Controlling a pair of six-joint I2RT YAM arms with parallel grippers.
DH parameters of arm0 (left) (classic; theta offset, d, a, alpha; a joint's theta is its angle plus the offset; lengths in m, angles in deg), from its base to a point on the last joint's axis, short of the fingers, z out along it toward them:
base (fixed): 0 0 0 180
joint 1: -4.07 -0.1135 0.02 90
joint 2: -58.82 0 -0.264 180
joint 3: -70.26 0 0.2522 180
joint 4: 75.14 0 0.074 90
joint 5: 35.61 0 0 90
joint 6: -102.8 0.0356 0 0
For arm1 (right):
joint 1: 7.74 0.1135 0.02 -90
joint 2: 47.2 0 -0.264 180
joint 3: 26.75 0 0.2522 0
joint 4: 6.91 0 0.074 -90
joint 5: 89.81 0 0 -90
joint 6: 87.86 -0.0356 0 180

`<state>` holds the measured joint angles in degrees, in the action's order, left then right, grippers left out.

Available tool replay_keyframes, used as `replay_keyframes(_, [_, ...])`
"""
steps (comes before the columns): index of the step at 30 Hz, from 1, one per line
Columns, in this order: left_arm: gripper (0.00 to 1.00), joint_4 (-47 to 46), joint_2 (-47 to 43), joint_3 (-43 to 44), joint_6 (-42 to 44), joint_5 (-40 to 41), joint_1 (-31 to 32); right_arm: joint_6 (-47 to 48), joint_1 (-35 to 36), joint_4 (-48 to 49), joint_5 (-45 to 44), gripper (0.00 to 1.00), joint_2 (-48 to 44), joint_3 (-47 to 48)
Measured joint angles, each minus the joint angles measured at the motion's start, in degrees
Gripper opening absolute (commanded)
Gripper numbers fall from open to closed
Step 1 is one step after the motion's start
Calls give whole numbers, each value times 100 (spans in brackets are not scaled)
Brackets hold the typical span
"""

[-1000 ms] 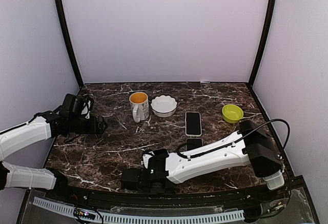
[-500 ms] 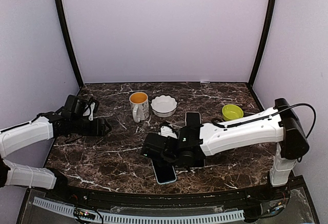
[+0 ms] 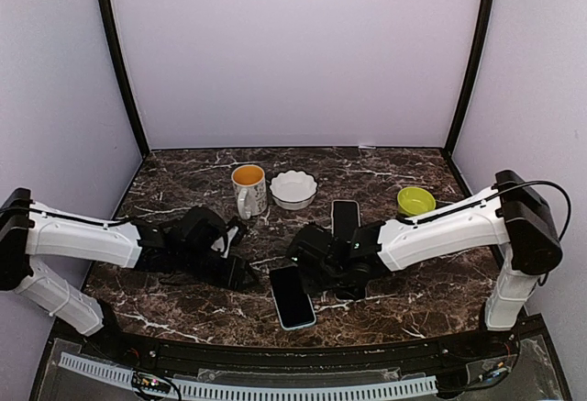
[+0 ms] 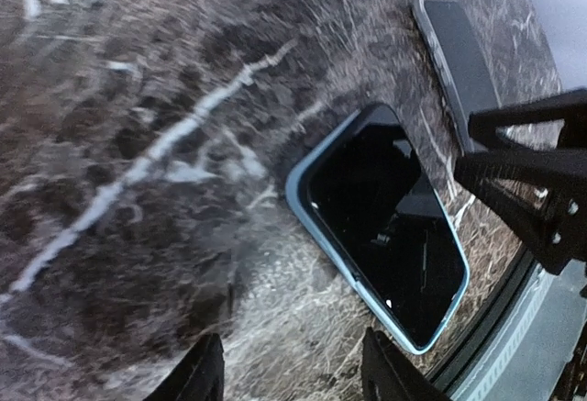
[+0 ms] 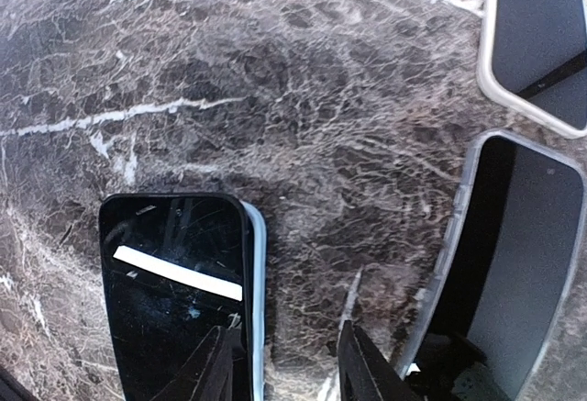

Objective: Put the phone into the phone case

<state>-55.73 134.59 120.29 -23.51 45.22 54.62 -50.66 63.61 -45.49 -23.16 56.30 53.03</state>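
Task barely begun: phone (image 3: 292, 296) lies flat and screen up on the table (image 3: 404, 167), at 6 o'clock near the front edge, in nobody's grip. Whether its light-blue rim is body or cover, cannot tell. White-rimmed phone case (image 3: 346, 220) sits empty at about 1 o'clock from the phone, well apart. A second case (image 5: 514, 263) lies between them, mostly under the right arm. Left to do: pick up the phone, align it, press it in.

Both arms reach low toward the centre. Left gripper (image 4: 293, 364) is at the phone's 9 o'clock side, jaws parted, nothing between them. Right gripper (image 5: 289, 355) hangs over the phone's 3 o'clock edge, jaws parted, empty.
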Motion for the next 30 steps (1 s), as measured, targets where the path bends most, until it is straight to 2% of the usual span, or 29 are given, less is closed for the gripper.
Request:
replay_keyframes(3, [39,-68,855,389,-177,48,409,142,-101,291,232,41,-4,-223])
replay_keyframes(6, [35,-96,1510,776,-284,57,560,284,-181,396,415,40,-4,-369])
replay_keyframes(15, [34,-651,1792,656,-579,-22,577,876,-341,680,905,38,-107,-551])
replay_keyframes(22, [33,-1012,2240,1001,-656,243,813,1220,-433,737,1043,33,-107,-566])
replay_keyframes(30, [31,-1010,2374,1167,-977,680,1139,960,-450,553,809,38,-374,-874])
